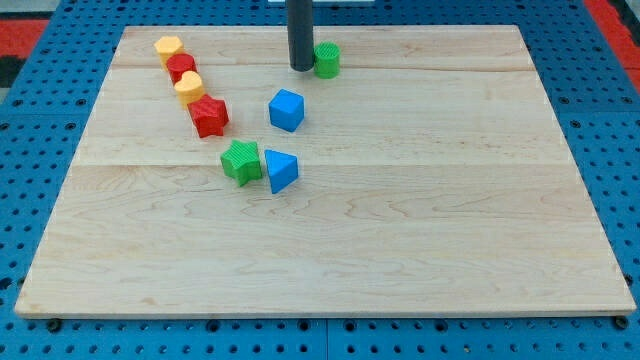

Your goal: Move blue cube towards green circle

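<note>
Your arm carries no hand, only a dark rod, so there is nothing to open or close. My tip (301, 68) rests on the desk (400, 230) near the view's top, just left of the green circle (327, 59), almost touching it. Below my tip, a short way off, you see the blue cube (286, 109). Farther below sit the blue triangle (280, 170) and green star (241, 161), side by side.
</note>
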